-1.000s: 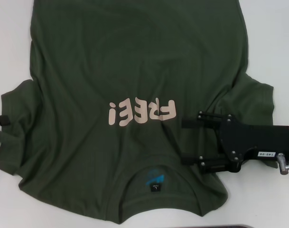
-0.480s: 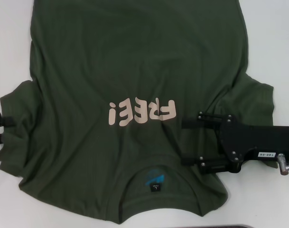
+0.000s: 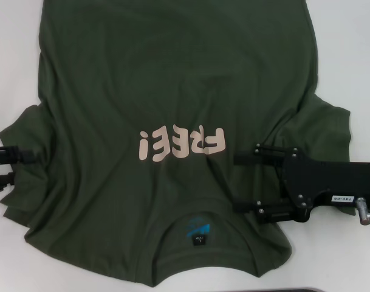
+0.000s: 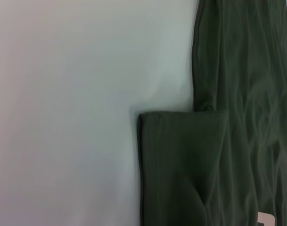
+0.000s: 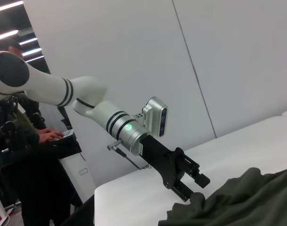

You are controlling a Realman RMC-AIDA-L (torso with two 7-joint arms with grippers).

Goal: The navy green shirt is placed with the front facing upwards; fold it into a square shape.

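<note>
The navy green shirt (image 3: 172, 91) lies spread front-up on the white table, with its collar (image 3: 200, 234) nearest me and the pink "FREE!" lettering (image 3: 181, 145) upside down. My right gripper (image 3: 235, 182) is open, its two black fingers spread over the shirt's shoulder beside the right sleeve (image 3: 321, 125). My left gripper (image 3: 8, 166) is open at the edge of the left sleeve (image 3: 27, 131), with its upper finger over the cloth. The left wrist view shows that sleeve (image 4: 181, 165) doubled over. From the right wrist view, the left gripper (image 5: 192, 188) sits at the shirt's (image 5: 247, 197) edge.
White table (image 3: 14, 61) shows on both sides of the shirt and bare beside the sleeve (image 4: 63, 117). In the right wrist view a person (image 5: 20, 141) sits at a laptop beyond the table's far end, beside a white wall.
My left gripper has moved right, farther into view, reaching the left sleeve's edge and nudging the cloth slightly inward. The right gripper has stayed where it was.
</note>
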